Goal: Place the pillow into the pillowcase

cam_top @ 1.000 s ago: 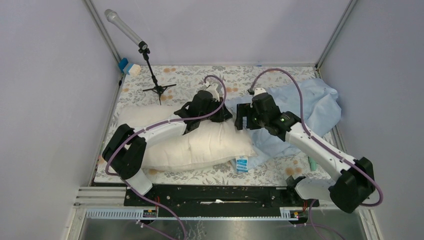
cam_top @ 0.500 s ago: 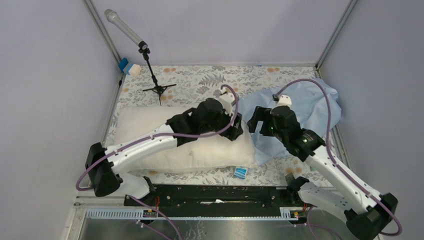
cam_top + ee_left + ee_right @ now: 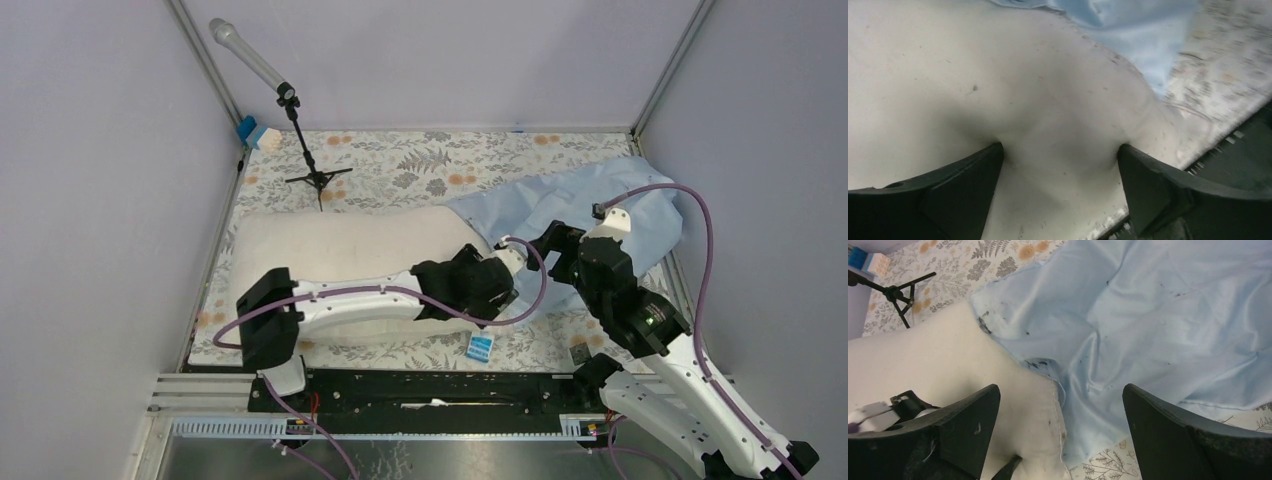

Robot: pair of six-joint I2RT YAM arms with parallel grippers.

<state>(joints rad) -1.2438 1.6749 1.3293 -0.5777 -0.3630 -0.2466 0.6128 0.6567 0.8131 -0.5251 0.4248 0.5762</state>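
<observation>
The cream pillow [image 3: 340, 250] lies across the left and middle of the table, its right end touching the light-blue pillowcase [image 3: 600, 200]. That case is spread, wrinkled, at the right. My left gripper [image 3: 495, 290] is at the pillow's near right corner. In the left wrist view it is open [image 3: 1060, 155], both fingertips denting the pillow [image 3: 998, 75], with the pillowcase [image 3: 1128, 30] beyond. My right gripper [image 3: 548, 258] hovers open [image 3: 1060, 390] and holds nothing. It hangs over the seam where the pillow [image 3: 923, 350] meets the pillowcase [image 3: 1158, 315].
A microphone stand [image 3: 315, 175] and a blue-and-white block [image 3: 258, 135] are at the back left on the floral tablecloth [image 3: 400, 160]. A small blue packet [image 3: 482, 347] lies by the near edge, next to the black rail [image 3: 430, 385]. Grey walls enclose three sides.
My left gripper opened and slid from the pillow's far right side to its near right corner. The right arm pulled back toward the near right. The pillow settled flatter.
</observation>
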